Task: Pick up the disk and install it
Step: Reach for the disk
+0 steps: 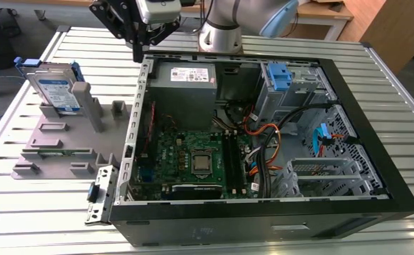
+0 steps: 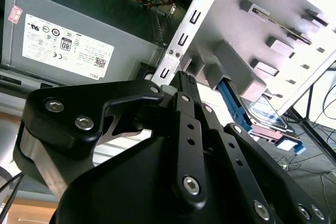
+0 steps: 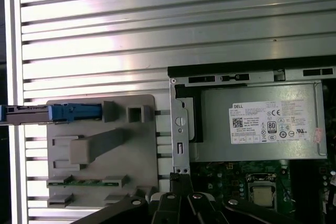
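**Disk [image 1: 55,87] on edge in its holder, end effector [image 1: 140,50] empty**

The disk stands in the grey holder [image 1: 65,149] at the exterior view's upper left, on the slatted counter [image 1: 377,69]. The end effector, pressed together and pinching nothing, hangs at upper centre over the open computer case's [image 1: 132,133] back corner, apart from the disk.

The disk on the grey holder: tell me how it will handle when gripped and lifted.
The disk looks rigid, a flat metal slab in a blue carrier, so it should not flex. It stands on edge, leaning in the grey holder, so a sideways push could tip it. Its smooth labelled face may be slippery.
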